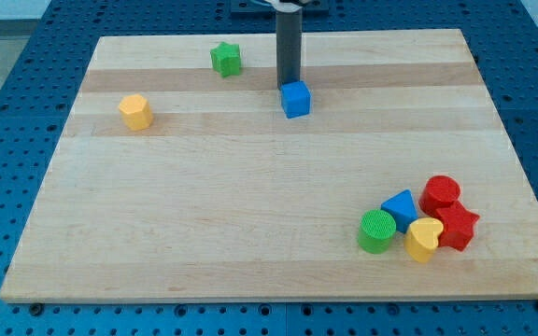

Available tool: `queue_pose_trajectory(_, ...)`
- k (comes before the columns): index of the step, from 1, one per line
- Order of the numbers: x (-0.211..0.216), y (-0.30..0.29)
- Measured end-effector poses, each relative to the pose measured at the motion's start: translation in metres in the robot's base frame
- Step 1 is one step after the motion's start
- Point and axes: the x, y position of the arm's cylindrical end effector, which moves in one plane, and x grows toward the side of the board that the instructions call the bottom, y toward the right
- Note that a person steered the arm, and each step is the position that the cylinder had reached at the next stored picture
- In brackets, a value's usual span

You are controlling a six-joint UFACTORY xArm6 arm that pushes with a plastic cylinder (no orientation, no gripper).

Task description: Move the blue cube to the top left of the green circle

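Note:
The blue cube [296, 99] sits on the wooden board [250, 205] near the view's top centre. My tip [289, 88] is at the cube's upper left edge, touching or almost touching it. The green circle [376, 231], a short green cylinder, stands at the view's lower right, far below and right of the cube.
Around the green circle cluster a blue triangle [401, 207], a yellow heart [424, 240], a red cylinder [441, 194] and a red star [456, 227]. A green star [225, 59] lies at the top left of centre. A yellow hexagon [135, 111] lies at the left.

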Motion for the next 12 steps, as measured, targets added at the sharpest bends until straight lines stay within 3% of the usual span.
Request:
queue_pose_trajectory(9,0.174,0.039)
queue_pose_trajectory(12,0.185,0.036)
